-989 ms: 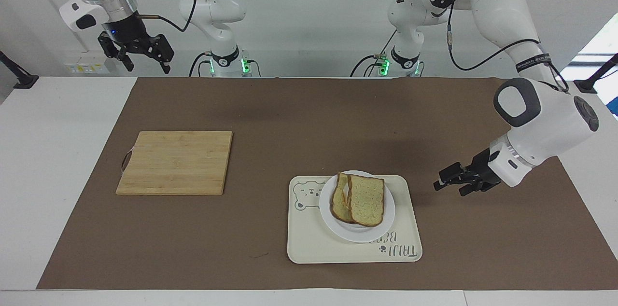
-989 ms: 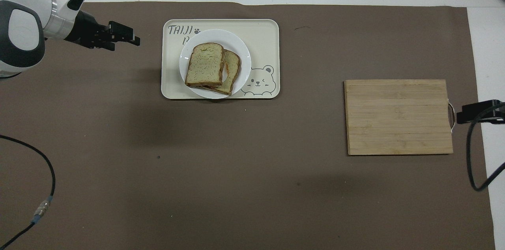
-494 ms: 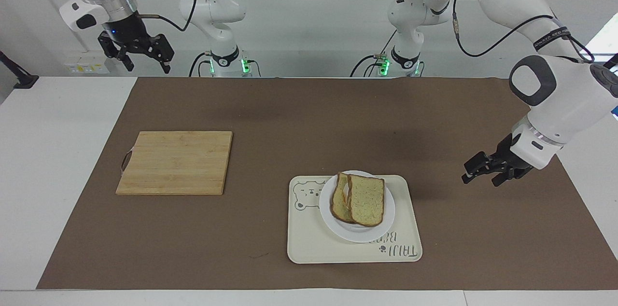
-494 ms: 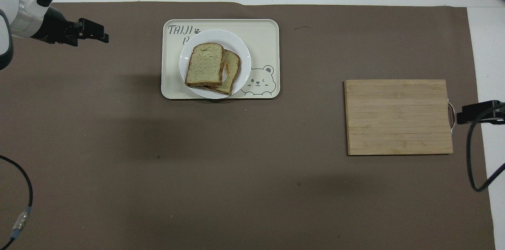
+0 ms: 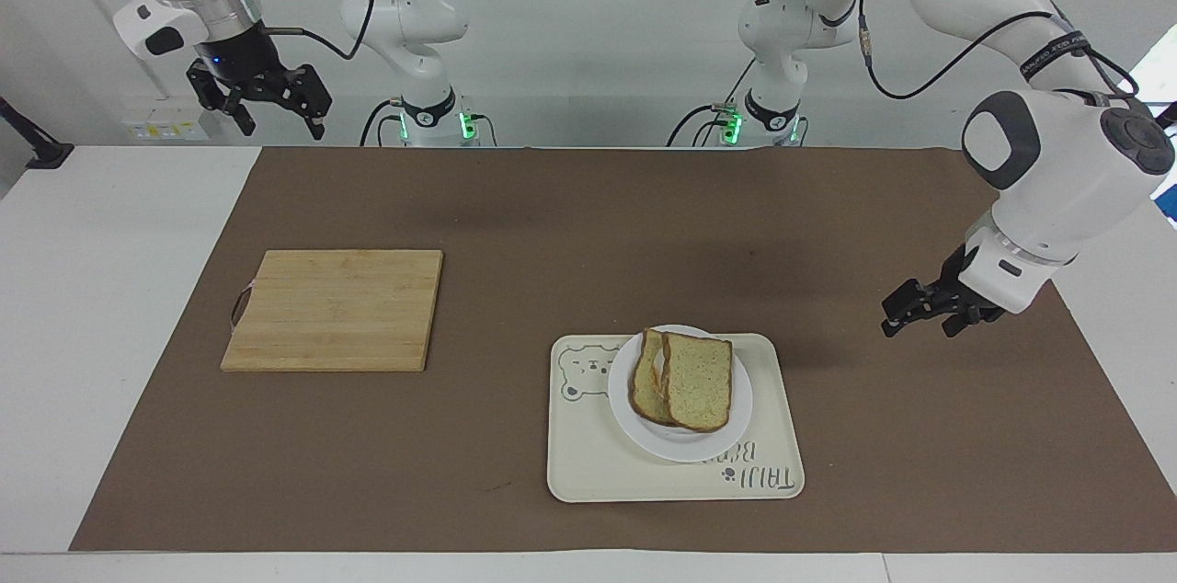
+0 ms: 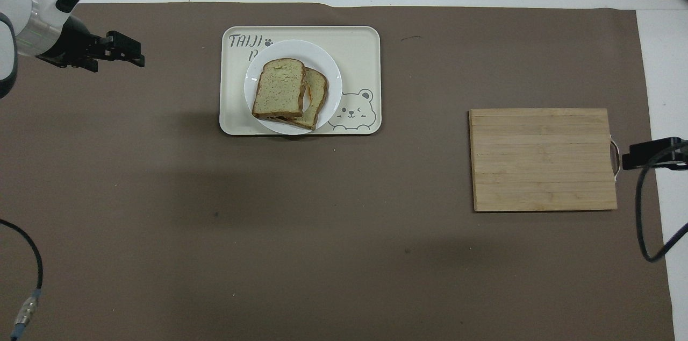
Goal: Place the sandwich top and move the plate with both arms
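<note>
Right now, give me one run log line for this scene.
sandwich top: on lower slice, on plate | plate: on tray | left claw: open, over mat | right claw: open, waiting

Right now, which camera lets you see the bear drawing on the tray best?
The overhead view. There the bear drawing stands upright, and the whole face shows beside the plate. In the facing view the bear drawing is upside down and flatter, though nothing covers it on the tray.

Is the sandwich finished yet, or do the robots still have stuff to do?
The top part looks done: the sandwich top lies on the other slice on the plate. Nothing is held now: the open left gripper hangs over the mat, the right gripper waits, open. Left: moving the plate, which sits on the tray.
</note>
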Controlling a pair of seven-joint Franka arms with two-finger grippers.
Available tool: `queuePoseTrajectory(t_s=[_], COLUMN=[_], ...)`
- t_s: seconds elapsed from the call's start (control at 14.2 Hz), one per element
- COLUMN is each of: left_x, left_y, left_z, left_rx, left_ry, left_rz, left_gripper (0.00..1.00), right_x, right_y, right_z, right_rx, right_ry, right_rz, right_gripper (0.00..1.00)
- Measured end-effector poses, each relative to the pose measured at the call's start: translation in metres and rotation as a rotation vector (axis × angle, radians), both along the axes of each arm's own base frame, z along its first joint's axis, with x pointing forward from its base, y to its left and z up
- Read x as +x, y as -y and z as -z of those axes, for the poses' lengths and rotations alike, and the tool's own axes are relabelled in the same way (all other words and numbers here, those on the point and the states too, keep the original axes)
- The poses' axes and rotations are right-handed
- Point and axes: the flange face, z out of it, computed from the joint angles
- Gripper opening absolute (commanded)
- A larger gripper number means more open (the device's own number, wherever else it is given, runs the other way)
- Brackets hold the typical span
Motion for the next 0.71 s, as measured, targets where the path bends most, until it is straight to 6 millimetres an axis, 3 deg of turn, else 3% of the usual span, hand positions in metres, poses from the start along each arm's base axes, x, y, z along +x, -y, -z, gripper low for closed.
queuePoseTrajectory(t_s=[0.42,0.71], left_x=[-0.053,-0.097], left_y=[0.001,0.005], left_z=[-0.074,-0.11], left_rx=[0.031,0.032], left_ry=[-0.006,0.0], left_rz=[0.0,0.012], left_gripper=[1.0,1.0], right_x=[0.0,0.0], right_y=[0.0,0.0], right_z=[0.0,0.0], right_rx=[0.0,0.0], right_ry=[0.0,-0.001], right_rz=[0.0,0.0], right_gripper=[1.0,1.0])
